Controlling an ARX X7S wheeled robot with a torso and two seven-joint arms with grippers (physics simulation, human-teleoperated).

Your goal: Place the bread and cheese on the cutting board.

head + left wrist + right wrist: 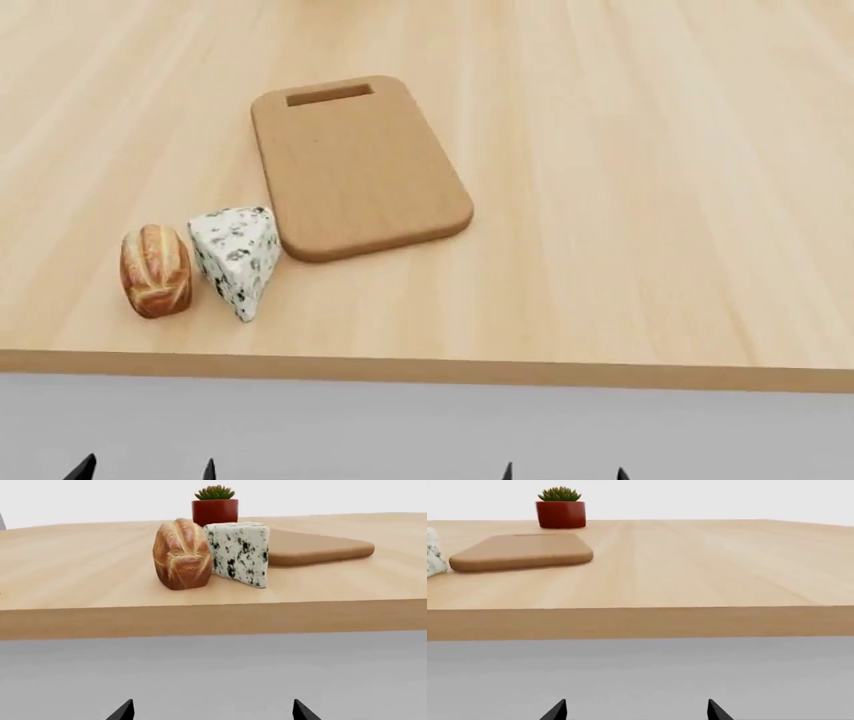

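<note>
While bread [155, 270] & cheese [236, 257] sit just beside the cutting board [358, 165], both grippers' fingers [121, 711] are spread, off the bench [641, 200].

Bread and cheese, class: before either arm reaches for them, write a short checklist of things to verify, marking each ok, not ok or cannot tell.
1. Cutting board bare, ready to receive food: ok.
2. Bread and cheese on the table, off the board: ok, both waiting.
3. Room between bread and cheese for a finger: not ok, they sit almost touching.
4. Left gripper open and empty: ok.
5. Right gripper open and empty: ok.
6. Potted plant clear of the path: ok, it stands beyond the board.
</note>
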